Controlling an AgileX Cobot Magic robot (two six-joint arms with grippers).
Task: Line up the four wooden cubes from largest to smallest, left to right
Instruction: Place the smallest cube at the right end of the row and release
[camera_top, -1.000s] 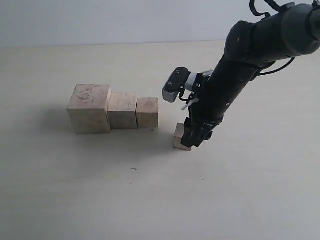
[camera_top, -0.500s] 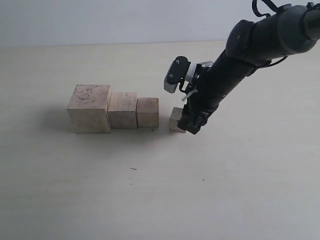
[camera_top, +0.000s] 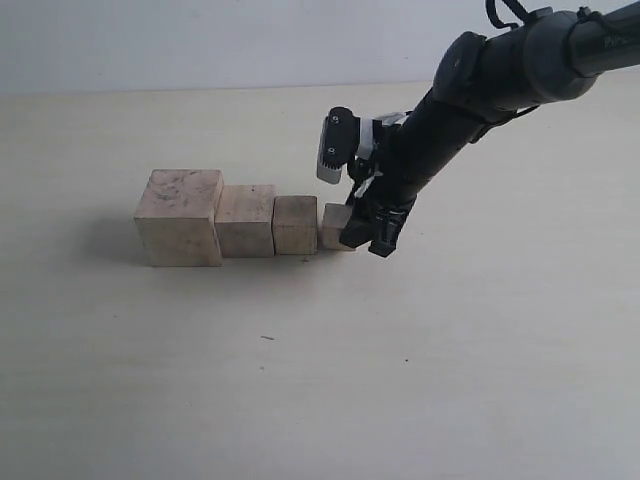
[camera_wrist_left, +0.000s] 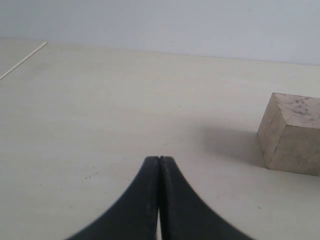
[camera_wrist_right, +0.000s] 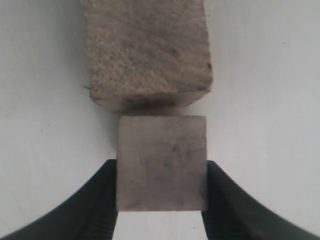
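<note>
**A:** How far along is the line?

**B:** Nearly finished, I'd say. Three cubes sit in a row parallel to the desk's (camera_top: 300, 400) far edge, somewhat toward its left edge. The largest cube (camera_top: 180, 215) is at the left end, then the second cube (camera_top: 246, 220), then the third cube (camera_top: 295, 224), each against its neighbour.

**A:** And the fourth?

**B:** The smallest cube (camera_top: 335, 226) is just right of the third, in the last slot. The right hand (camera_top: 366, 238) is grasping it, with one finger pressed on each of two opposite sides. The right wrist view shows that plainly.

**A:** Is it touching the third cube?

**B:** I can't tell. The right wrist view shows a thin dark line between them, which could be a gap or only shadow. I also can't say whether the cube rests flat on the desk or hangs slightly above it.

**A:** What about the other arm?

**B:** The left hand (camera_wrist_left: 159, 165) is clenched on nothing, with its fingertips pressed together. It is high over bare desk and out of the exterior view. Its camera catches only the largest cube off to one side.

**A:** So what's left?

**B:** As I judge it, set the smallest cube down square with the row, let go, and draw back without nudging it.
</note>
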